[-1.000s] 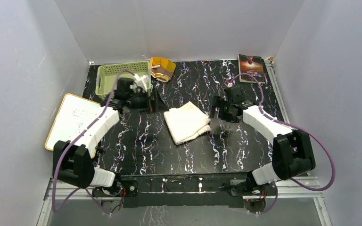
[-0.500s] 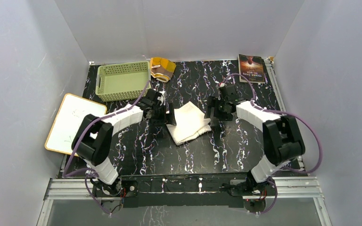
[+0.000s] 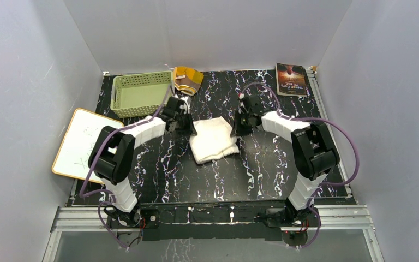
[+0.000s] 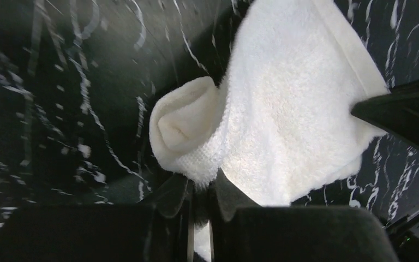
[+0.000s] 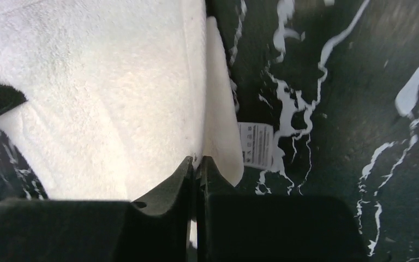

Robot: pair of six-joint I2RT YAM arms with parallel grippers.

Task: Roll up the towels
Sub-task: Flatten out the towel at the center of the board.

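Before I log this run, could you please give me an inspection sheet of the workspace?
Surface: black marbled table, nothing spilled.
Job's things: white towel flat mid-table, one corner curled; patterned towel beside the green basket, shape unclear.
Clutter: green basket, white board, book.
Grippers: left gripper and right gripper each shut on a side edge of the towel.
Cables: purple cables loop along both arms.
Surroundings: plain walls, nothing seen.

Marbled table [image 3: 251,174] is carrying white towel [image 3: 213,141] btwn left claw [image 3: 188,126] & right claw [image 3: 234,128]; basket [image 3: 142,109], patterned towel [image 3: 187,79], book [image 3: 291,79] lying beyond them.
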